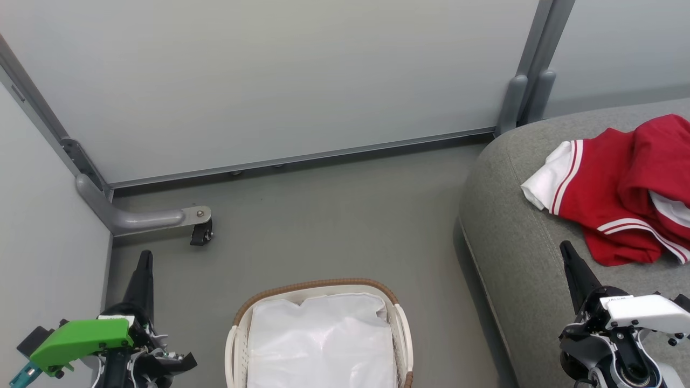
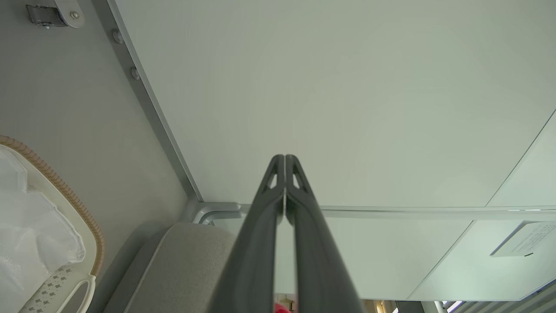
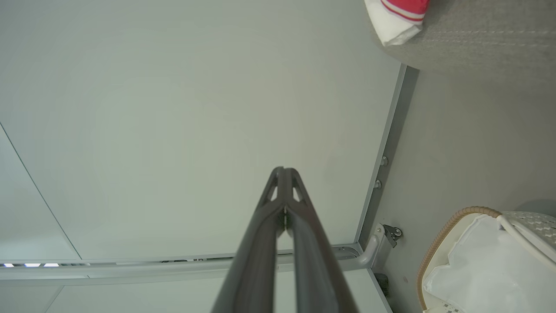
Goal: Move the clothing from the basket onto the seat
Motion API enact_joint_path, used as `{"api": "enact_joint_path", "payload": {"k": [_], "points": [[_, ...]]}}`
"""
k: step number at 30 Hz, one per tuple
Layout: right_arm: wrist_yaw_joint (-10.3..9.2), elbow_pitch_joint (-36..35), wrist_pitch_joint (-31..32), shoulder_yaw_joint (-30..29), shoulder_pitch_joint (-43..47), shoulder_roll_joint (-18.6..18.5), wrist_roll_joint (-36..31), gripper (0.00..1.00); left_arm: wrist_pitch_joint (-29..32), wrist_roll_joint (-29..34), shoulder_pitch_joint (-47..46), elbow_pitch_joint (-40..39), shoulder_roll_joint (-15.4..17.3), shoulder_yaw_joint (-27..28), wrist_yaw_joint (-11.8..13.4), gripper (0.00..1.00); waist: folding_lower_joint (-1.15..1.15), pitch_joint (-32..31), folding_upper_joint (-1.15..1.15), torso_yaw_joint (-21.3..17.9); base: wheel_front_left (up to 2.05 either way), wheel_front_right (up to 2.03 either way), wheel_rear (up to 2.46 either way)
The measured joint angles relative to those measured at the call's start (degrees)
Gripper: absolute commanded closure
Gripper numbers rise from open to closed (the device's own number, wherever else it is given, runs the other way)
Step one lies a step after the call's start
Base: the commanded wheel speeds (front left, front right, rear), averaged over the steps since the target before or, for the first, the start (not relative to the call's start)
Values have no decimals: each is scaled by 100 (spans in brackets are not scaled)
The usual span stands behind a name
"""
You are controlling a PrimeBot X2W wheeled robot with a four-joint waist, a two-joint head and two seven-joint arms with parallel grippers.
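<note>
— Where is the clothing [image 1: 604, 183]?
— At your two o'clock, red with white striped trim, crumpled on the seat [image 1: 512, 242].
— Grippers?
— Left gripper [image 2: 284, 158] and right gripper [image 3: 283, 170] are clenched, empty.

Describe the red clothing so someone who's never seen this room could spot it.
Find the big grey seat on the head view's right. The clothing lies crumpled on it: red with white panels and striped trim, unlike the plain white liner in the basket.
</note>
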Motion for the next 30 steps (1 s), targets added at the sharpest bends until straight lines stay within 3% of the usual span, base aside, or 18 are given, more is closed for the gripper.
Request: {"api": "enact_joint_path", "payload": {"k": [30], "points": [[0,0,0,0,-1,0,0,100,0,-1,0,-1,0,0,0,100,0,0,0,0,0,0,0]]}}
